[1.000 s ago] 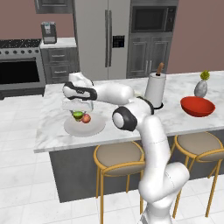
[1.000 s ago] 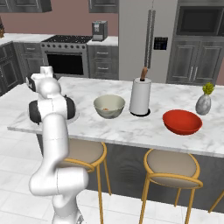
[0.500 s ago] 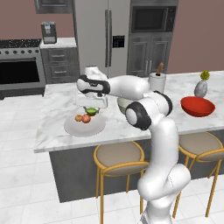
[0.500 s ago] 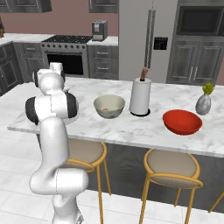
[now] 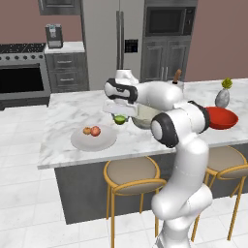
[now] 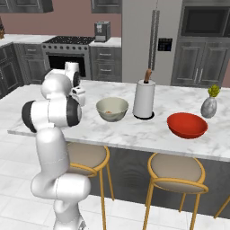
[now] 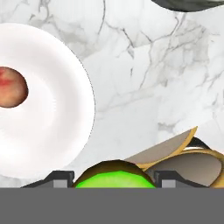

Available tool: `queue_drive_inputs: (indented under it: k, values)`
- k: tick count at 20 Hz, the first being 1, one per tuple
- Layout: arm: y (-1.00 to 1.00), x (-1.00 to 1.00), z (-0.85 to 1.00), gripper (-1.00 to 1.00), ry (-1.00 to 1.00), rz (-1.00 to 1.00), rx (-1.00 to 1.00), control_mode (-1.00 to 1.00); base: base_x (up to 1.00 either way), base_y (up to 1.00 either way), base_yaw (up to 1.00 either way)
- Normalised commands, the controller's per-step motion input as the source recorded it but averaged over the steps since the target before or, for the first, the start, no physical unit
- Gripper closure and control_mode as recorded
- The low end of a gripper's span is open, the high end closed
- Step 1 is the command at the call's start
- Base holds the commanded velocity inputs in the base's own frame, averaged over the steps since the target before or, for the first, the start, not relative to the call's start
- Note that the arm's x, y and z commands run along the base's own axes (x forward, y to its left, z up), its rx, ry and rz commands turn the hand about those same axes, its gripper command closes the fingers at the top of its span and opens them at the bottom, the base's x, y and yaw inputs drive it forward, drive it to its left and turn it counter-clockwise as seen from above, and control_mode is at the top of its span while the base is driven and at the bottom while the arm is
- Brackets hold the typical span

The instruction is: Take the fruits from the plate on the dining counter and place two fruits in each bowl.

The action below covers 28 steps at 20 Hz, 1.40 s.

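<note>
the pincer is closed on the green fruit, which is carried clear of the worktop between the plate and the beige-grey bowl, presumably so it can be dropped in from above. in the hand view the green fruit is seen gripped between the fingertips. a reddish fruit and an orange-brown one are left touching on the plate. one fruit appears to lie in the beige-grey bowl already. the red bowl is set well apart, beyond the paper towel roll.
</note>
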Motion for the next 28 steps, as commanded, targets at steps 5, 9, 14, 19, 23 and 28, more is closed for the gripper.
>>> queue_drive_inputs:
  k: [5, 9, 14, 19, 23, 28]
  values:
    - [-0.80, 0.08, 0.25, 1.00, 0.00, -0.07, 0.00, -1.00, 0.00, 0.00, 0.00]
    - [-0.70, 0.26, 0.24, 1.00, 0.00, -0.03, 0.00, -1.00, 0.00, 0.00, 0.00]
    - [-0.63, 0.39, 0.11, 1.00, 0.02, 0.00, 0.00, -1.00, 0.00, 0.00, 0.00]
    - [-0.58, 0.44, 0.02, 1.00, 0.06, 0.00, 0.00, -1.00, 0.00, 0.00, 0.00]
    - [-0.30, 0.52, -0.15, 1.00, 0.06, 0.00, 0.00, -1.00, 0.00, 0.00, 0.00]
    - [-0.14, 0.45, -0.21, 1.00, 0.00, 0.00, 0.00, -1.00, 0.00, 0.00, 0.00]
